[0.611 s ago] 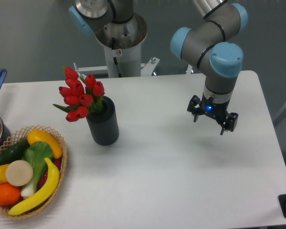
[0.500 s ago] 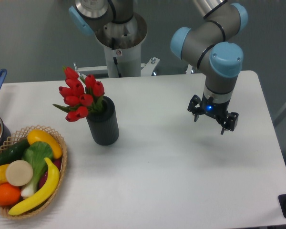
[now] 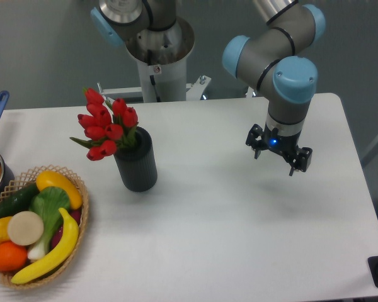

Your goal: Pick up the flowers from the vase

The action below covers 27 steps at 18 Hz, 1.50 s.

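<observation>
Although the shift is slight, the hand (image 3: pixel 279 152) now sits a little further left and a touch higher than it did half a second ago, so the arm has begun to drift toward the left side of the surface (image 3: pixel 239 214). Its two fingers stand spread apart, released and holding nothing, pointing down above the bare right part of the surface. The flowers (image 3: pixel 105 128) have not moved: the red buds and green leaves lean out to the left from the mouth of the vase (image 3: pixel 136 160), which stands upright on the left half of the surface, well apart from the hand. In front of the vase, at the near left edge, a wicker basket (image 3: pixel 75 182) of fruit and vegetables lies untouched. The task is judged to be at its very start, the approach only just begun; most of the crossing to the bunch, the descent and the closing are yet to come.
</observation>
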Available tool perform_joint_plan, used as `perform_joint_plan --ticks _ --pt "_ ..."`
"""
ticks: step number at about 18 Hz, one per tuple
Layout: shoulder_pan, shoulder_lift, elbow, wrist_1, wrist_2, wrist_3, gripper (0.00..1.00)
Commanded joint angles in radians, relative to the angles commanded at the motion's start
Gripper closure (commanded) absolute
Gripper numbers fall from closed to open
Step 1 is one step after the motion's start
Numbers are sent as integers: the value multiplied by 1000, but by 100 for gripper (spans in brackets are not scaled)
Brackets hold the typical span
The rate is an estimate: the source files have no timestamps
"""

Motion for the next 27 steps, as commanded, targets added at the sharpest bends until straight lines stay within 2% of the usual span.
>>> perform_joint_plan --ticks 3,5,7,11,18,20,23,25,27 --pt "5 52 -38 3 -61 -21 0" --pt "-3 104 -78 29 -121 -80 0" --pt "8 121 -101 51 -172 -87 0" --pt "5 150 -115 54 -273 -81 0" --pt "5 340 -279 46 -434 49 0" --pt "6 380 -302 43 -477 67 0" --pt "-3 437 -330 43 -482 57 0" --pt "-8 504 -354 44 -483 48 0" --pt "3 528 -373 45 -491 49 0"
